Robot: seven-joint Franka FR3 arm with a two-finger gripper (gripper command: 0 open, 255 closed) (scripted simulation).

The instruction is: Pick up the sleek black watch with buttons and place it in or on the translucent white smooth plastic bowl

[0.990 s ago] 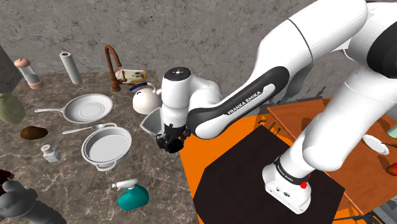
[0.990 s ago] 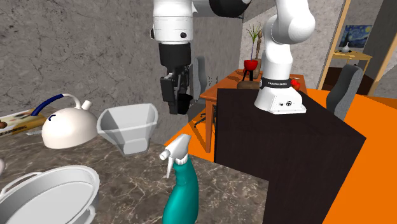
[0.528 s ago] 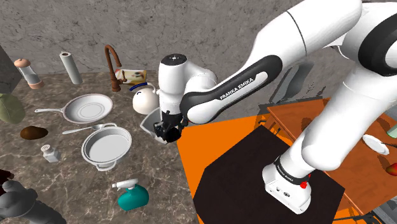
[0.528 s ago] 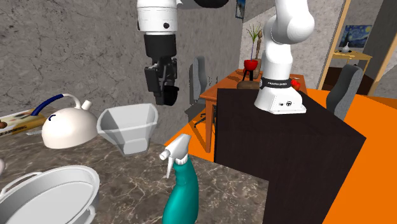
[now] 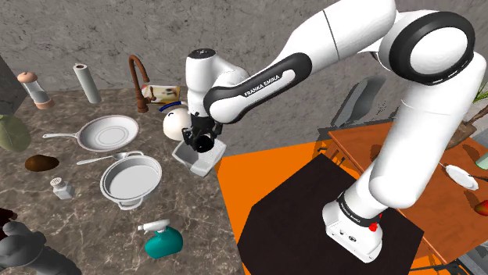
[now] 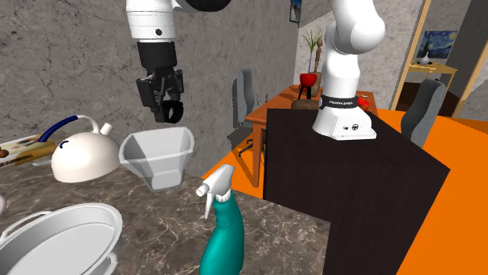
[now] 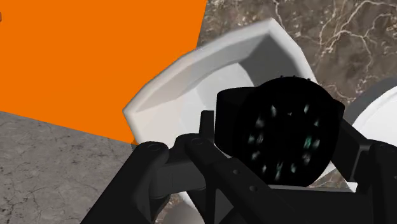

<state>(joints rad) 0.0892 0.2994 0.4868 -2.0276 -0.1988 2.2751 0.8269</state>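
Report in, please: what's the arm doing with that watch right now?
Gripper shut on black watch. Watch held above white bowl, not yet released. Nothing between them; white kettle beside bowl.

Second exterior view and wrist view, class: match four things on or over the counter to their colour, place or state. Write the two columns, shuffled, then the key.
Things
1. watch
2. bowl
3. spray bottle
4. kettle

Descriptions
A. teal body, white trigger head
B. white and rounded, standing beside the bowl
C. clasped between the black fingers
D. on the counter, open side up, beneath the watch

Pairs: 1-C, 2-D, 3-A, 4-B
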